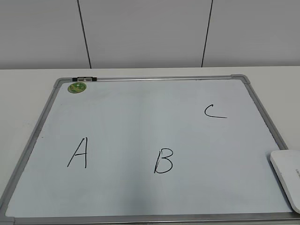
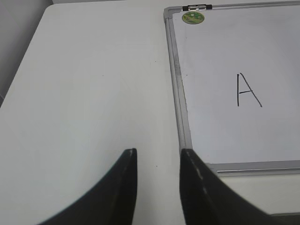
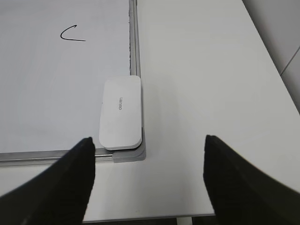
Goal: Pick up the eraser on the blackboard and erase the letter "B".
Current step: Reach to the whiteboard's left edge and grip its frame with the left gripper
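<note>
The blackboard (image 1: pixel 140 122), a white dry-erase board with a silver-grey frame, lies flat on the white table. The black letter "B" (image 1: pixel 163 161) stands near its front middle, between the A (image 1: pixel 78 153) and the C (image 1: pixel 215 111). The white eraser (image 1: pixel 288 176) rests in the board's front right corner; it also shows in the right wrist view (image 3: pixel 121 112). My right gripper (image 3: pixel 149 145) is open wide and empty, hovering just short of the eraser, over the table's front edge. My left gripper (image 2: pixel 158 157) is open and empty over bare table, left of the board's frame (image 2: pixel 180 108).
A round green magnet (image 1: pixel 77 87) sits at the board's back left corner, next to a small black-and-silver clip (image 1: pixel 84 78) on the frame. White table surrounds the board. A grey panelled wall stands behind. The table's front edge shows under my right gripper.
</note>
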Controlling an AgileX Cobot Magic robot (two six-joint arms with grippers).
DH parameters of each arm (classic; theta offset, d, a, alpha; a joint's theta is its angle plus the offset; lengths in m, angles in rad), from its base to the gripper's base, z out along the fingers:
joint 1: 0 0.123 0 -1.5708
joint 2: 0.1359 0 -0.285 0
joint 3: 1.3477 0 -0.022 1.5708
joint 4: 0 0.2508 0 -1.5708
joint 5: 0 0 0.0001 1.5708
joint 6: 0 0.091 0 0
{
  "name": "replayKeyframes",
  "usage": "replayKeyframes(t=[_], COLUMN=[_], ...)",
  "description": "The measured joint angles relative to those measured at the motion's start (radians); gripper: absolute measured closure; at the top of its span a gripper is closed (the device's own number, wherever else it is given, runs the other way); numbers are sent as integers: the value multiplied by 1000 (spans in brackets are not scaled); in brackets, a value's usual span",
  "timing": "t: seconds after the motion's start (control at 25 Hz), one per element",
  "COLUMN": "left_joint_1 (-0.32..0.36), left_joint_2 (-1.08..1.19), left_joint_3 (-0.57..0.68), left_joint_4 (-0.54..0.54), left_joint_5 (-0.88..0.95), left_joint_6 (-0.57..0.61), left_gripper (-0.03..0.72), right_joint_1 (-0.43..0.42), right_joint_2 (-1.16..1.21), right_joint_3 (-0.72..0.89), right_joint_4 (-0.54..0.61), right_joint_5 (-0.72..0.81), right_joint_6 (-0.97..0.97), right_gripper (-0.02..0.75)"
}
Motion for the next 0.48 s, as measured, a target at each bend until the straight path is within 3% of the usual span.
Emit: replayKeyframes(t=[0.48], left_joint_1=[0], left_joint_2=[0], left_joint_3=[0], left_joint_4=[0], left_joint_5=[0], left_joint_6=[0], left_gripper=[448], right_joint_1=[0], right_joint_2=[0], right_joint_3=[0], right_joint_4=[0], right_joint_5=[0], right_joint_6=[0], right_gripper=[203])
